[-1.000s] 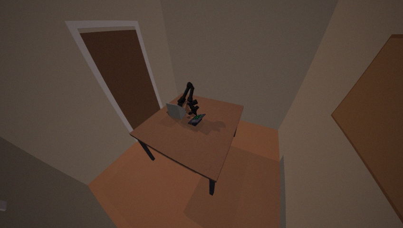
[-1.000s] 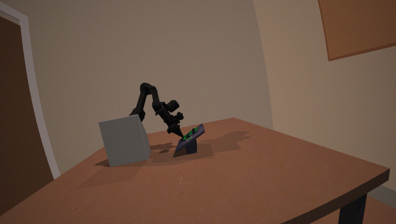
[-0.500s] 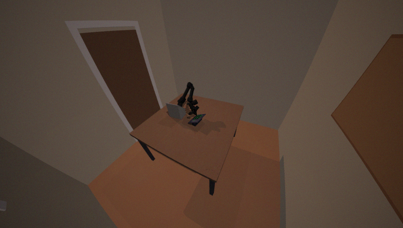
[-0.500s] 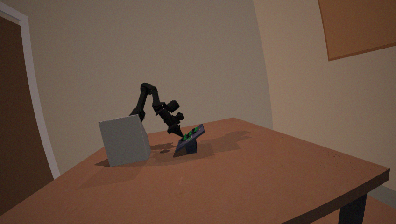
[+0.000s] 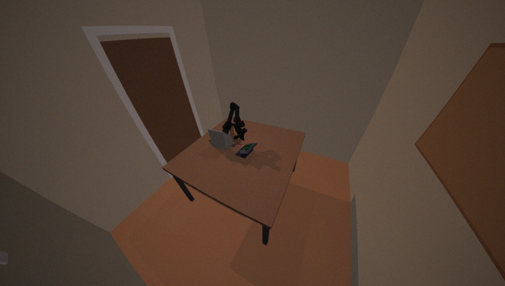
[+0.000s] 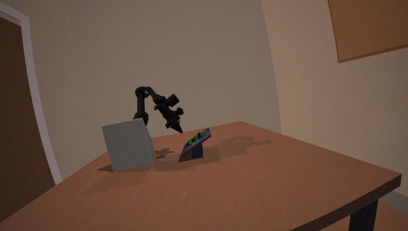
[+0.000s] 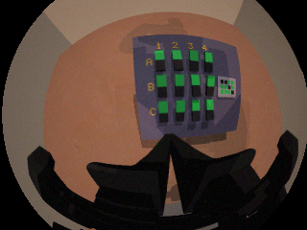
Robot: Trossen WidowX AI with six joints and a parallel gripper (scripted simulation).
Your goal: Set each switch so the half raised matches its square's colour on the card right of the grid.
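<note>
My gripper (image 5: 243, 139) (image 6: 181, 132) (image 7: 169, 137) is shut and empty. Its tips stand above and short of the near edge of the tilted blue panel (image 5: 243, 152) (image 6: 188, 149) (image 7: 144, 129), apart from it. The panel bears rows A, B and C of rocker switches in columns 1 to 4, each with a green far half and dark near half. In the wrist view all switches show uncovered, including A1 (image 7: 159, 61) and C4 (image 7: 209, 109). Which halves are raised is hard to tell. The small card (image 7: 226, 87) right of the grid shows green and dark squares, too small to read surely.
A grey box (image 5: 219, 139) (image 6: 127, 146) stands on the wooden table (image 5: 219, 177) (image 6: 229, 188) (image 7: 86, 105), beside the arm and left of the panel in the top and exterior views. Shadows of the arm and panel fall across the table.
</note>
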